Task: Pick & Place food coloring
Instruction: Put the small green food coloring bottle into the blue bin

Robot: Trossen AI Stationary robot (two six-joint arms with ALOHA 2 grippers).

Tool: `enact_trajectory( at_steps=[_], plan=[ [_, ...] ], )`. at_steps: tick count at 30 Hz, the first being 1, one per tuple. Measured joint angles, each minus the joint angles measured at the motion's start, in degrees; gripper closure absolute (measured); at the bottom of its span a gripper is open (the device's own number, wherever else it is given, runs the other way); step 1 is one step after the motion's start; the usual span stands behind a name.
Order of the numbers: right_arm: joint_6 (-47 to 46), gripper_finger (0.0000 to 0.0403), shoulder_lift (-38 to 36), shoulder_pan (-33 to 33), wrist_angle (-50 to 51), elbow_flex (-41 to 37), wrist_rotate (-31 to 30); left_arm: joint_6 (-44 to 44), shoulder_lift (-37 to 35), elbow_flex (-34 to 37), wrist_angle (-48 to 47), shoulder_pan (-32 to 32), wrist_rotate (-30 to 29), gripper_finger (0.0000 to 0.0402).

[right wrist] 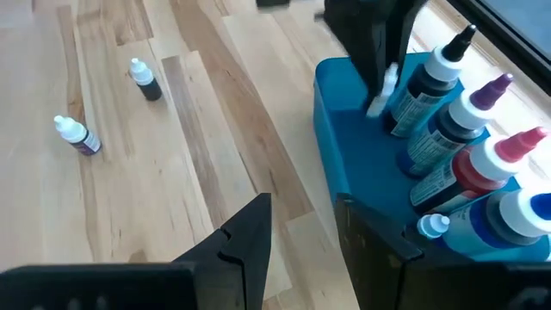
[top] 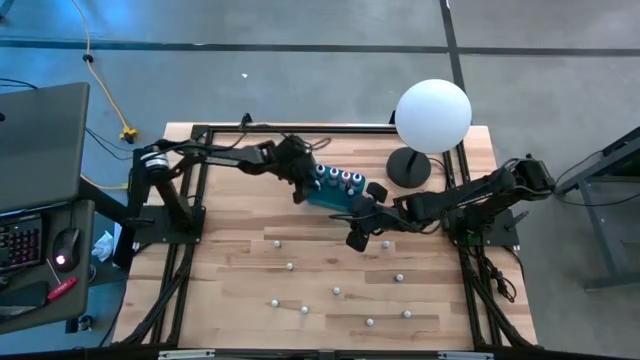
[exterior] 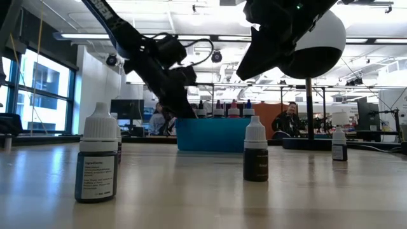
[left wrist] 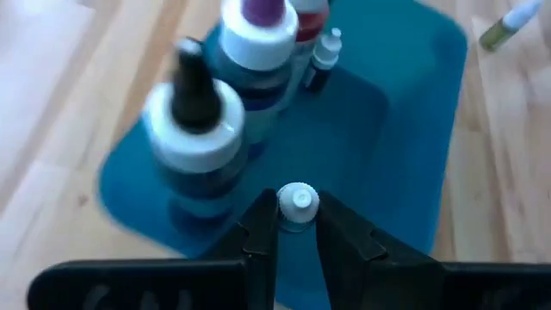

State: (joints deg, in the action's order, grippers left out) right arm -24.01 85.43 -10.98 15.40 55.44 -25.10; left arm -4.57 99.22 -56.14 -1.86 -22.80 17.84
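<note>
Several tiny white-capped food coloring bottles stand scattered on the wooden table (top: 336,292), (exterior: 255,152), (right wrist: 142,79). A teal box (top: 330,198) (left wrist: 387,129) (right wrist: 353,120) holds large nozzle-topped bottles (right wrist: 448,129) and small dropper bottles (left wrist: 323,60) (right wrist: 430,226). My left gripper (top: 303,187) (left wrist: 297,217) is over the box's left end, shut on one small bottle. My right gripper (top: 358,235) (right wrist: 301,220) hangs open just in front of the box's right near corner, with nothing between its fingers. My left gripper pinches a small food coloring bottle by its white cap (left wrist: 298,200) between its two fingertips, coming from above and pointing down. The bottle (right wrist: 381,93) hangs below the fingers, slightly tilted, over the box's floor. Whether its bottom touches the box I cannot tell.
A big white globe lamp (top: 432,115) on a black base (top: 408,168) stands at the table's far right, close behind my right arm. Black frame rails run along the table's sides. A laptop and keyboard sit off the left edge. People show in the room behind.
</note>
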Motion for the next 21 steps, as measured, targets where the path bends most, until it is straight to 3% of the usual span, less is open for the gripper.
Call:
enact_trajectory(
  at_steps=[5, 10, 16, 21],
  plan=[
    [0.0, 0.0279, 0.0, 0.0, 0.17, 0.0, 0.31, -1.94, 2.14, -0.2, 1.71, 1.33, -7.53, 0.0347],
    [1.88, 0.0279, 0.48, 0.0, 0.12, 0.0, 2.31, -1.86, 2.43, -0.04, 1.43, 1.04, -9.16, 0.0346],
    [8.9, 0.0279, 5.68, 0.0, -5.1, 0.0, 12.11, -3.03, 2.43, 0.0, 0.37, 1.11, -9.45, 0.0341],
    [13.73, 0.0279, 10.18, 0.0, -13.86, 0.0, 22.42, -3.18, 2.36, -0.02, -0.67, 1.23, -9.36, 0.0297]
  ],
)
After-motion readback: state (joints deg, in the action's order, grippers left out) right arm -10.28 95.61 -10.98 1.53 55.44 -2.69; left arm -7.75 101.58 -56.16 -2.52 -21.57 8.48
